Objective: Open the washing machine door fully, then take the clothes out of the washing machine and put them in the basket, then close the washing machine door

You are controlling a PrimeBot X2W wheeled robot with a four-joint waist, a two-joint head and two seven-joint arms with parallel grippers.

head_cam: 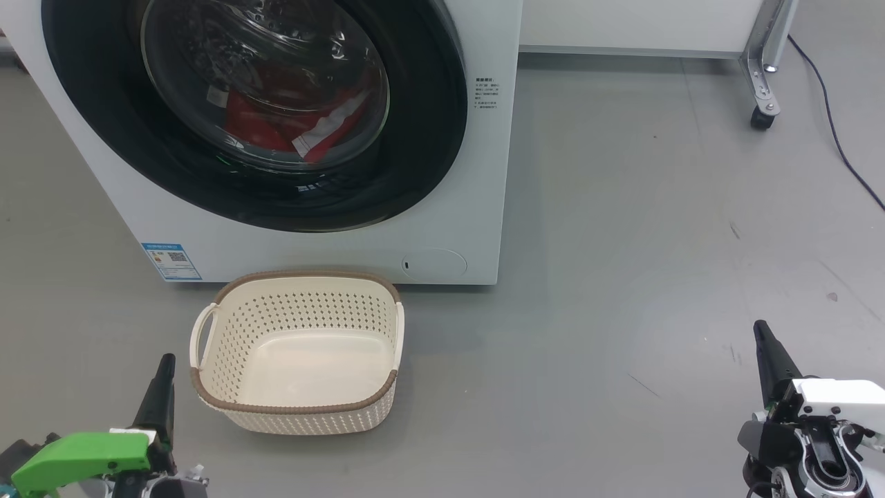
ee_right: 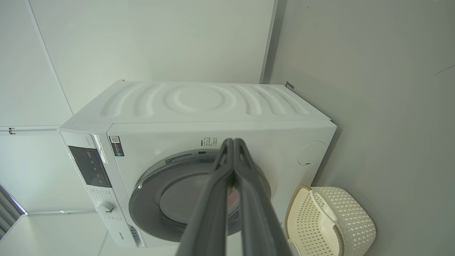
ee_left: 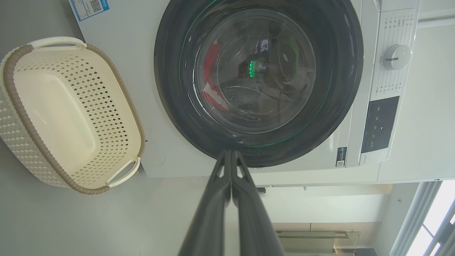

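The white washing machine stands ahead with its round black-rimmed door closed against the front. Behind the glass bowl lie the red clothes with a white stripe. The cream basket sits empty on the floor just before the machine. My left gripper hangs low at the lower left, shut and holding nothing, left of the basket. My right gripper is at the lower right, also shut and empty, far from the machine. In the left wrist view the door and basket lie beyond the shut fingers.
Grey floor spreads to the right of the machine. A metal frame leg on a caster stands at the back right, with a dark cable running along the floor beside it. A white wall panel is behind.
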